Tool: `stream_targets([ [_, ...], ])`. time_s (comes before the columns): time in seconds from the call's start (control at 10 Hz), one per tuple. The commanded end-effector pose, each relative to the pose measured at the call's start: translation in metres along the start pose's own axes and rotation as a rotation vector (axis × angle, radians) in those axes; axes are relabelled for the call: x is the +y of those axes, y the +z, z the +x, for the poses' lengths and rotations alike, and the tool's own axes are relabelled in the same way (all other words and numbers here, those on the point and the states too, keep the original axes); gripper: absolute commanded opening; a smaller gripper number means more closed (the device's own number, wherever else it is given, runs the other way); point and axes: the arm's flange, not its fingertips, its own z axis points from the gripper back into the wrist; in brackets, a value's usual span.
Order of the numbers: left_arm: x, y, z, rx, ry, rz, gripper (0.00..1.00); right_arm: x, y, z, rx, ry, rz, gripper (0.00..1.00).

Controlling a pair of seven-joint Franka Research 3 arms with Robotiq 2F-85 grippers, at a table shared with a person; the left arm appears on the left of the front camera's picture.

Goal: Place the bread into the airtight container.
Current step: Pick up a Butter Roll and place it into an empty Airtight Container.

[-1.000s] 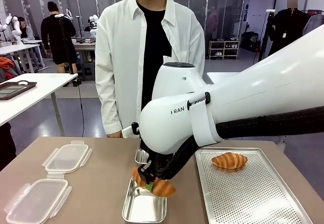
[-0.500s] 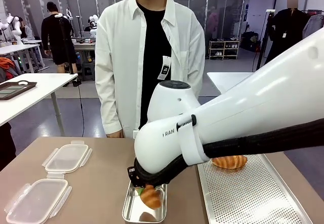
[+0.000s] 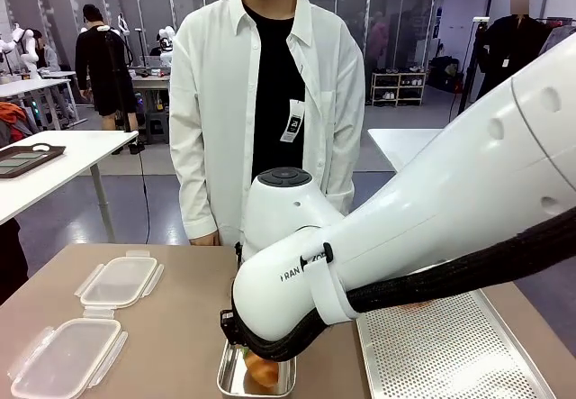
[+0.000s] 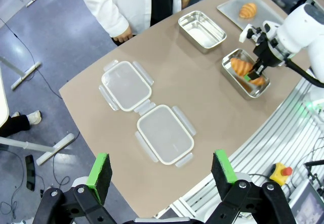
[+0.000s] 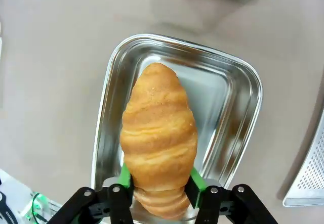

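Bread [image 5: 159, 133] sits inside the steel container [image 5: 238, 107] at the counter's [image 3: 180, 327] 6 o'clock edge, grasped between the right claw's [image 5: 162, 186] green pads. Lids [image 3: 67, 354] lie toward 9 o'clock. The left claw [image 4: 161, 169] hangs released above.

Two croissants [image 4: 247, 10] [image 5: 159, 133], two steel containers [image 4: 202, 29] [image 5: 223, 107], two clear lids [image 4: 126, 85] [image 4: 164, 133] and one perforated tray [image 3: 450, 354].

R arm [image 3: 405, 237] hides most of croissant [image 3: 263, 372] & steel container [image 3: 230, 381] in front view, btm edge crops container
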Motion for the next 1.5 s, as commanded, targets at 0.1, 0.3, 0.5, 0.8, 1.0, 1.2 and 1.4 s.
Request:
stream_targets([
  [0.1,0.0,0.002,0.001,-0.001,-0.006,0.0,1.0,0.017,0.0,0.004,-0.011,-0.045,-0.017,1.0],
  [0.3,0.0,0.002,0.001,-0.001,-0.006,0.0,1.0,0.015,0.001,0.005,-0.002,-0.048,-0.021,1.0],
  [0.5,0.0,0.002,0.001,-0.001,-0.006,0.0,1.0,0.005,0.006,0.006,0.017,-0.046,-0.025,0.9],
  [0.8,0.0,0.002,0.001,-0.001,-0.006,0.0,1.0,0.006,0.002,0.003,0.009,-0.009,-0.002,0.9],
  [1.0,0.0,0.002,0.001,-0.001,-0.006,0.0,1.0,0.006,0.002,0.003,0.009,-0.009,-0.002,0.9],
  [1.2,0.0,0.002,0.001,-0.001,-0.006,0.0,1.0,0.006,0.002,0.003,0.009,-0.009,-0.002,0.9],
  [1.4,0.0,0.002,0.001,-0.001,-0.006,0.0,1.0,0.006,0.002,0.003,0.009,-0.009,-0.002,0.9],
])
